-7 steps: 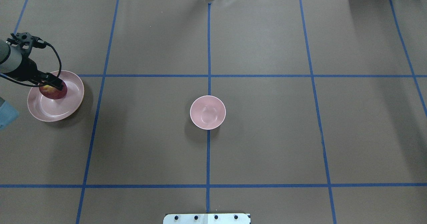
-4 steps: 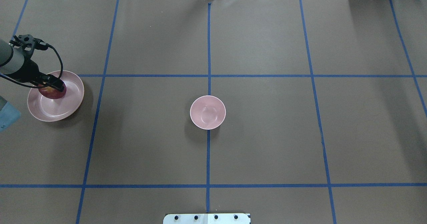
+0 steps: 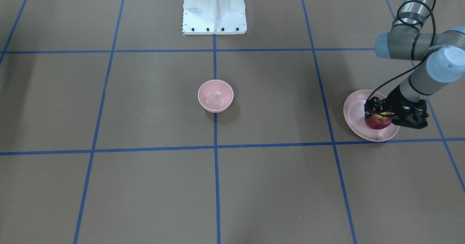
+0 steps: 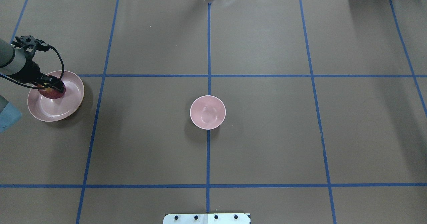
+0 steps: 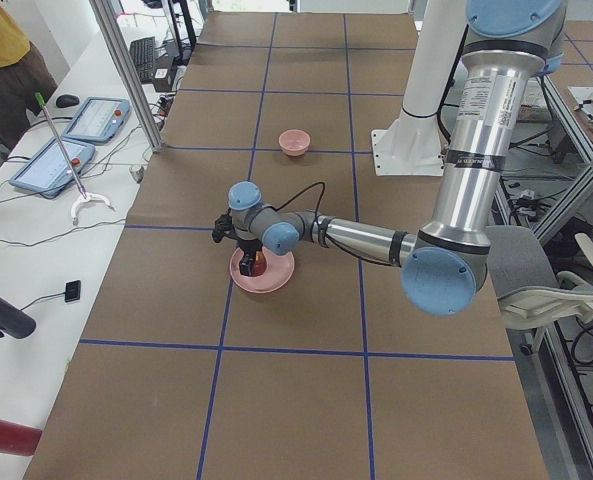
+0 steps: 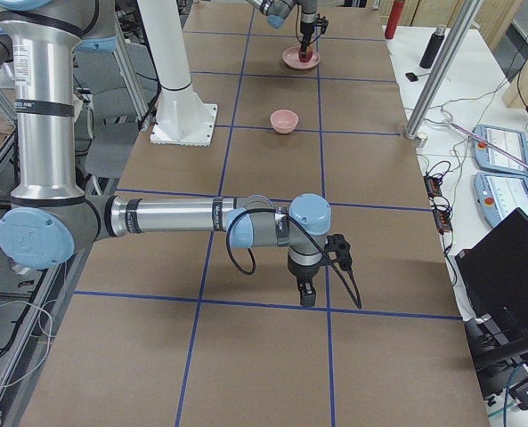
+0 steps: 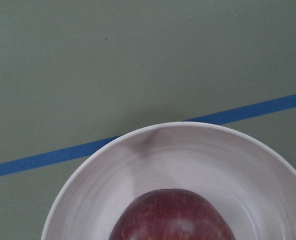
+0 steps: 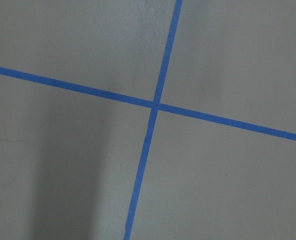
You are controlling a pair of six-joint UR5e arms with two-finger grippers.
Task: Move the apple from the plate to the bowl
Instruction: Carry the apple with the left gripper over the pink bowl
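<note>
Overhead exterior view: a brown table (image 4: 267, 134) marked into squares by blue tape lines (image 4: 208, 50). At the far left sits the wide pink plate (image 4: 71, 99), and near its middle rests the dark-red apple (image 4: 50, 94). The left gripper (image 4: 55, 85) reaches down from the left edge and sits right on top of the apple, partly hiding it. In the front-facing view its black fingers appear to stand on either side of the fruit, but I cannot tell whether they have closed on it or are only set around it. The left wrist view shows just the apple's rounded top at the bottom edge, with the plate's rim beyond it.

The small, deep pink bowl (image 4: 196, 107) stands well apart from the plate, on the central tape line, and holds nothing.

The right gripper (image 6: 306, 295) shows only in the right side view, pointing down over bare table far from both dishes. I cannot tell whether it is wide or narrow.

By my reading the task is at its first step. The apple is not yet lifted; the grasp, the carry across the table and the release into the bowl all remain.

Compared with one second ago, the left gripper has barely moved over the apple. Apple, plate and bowl have not moved.
</note>
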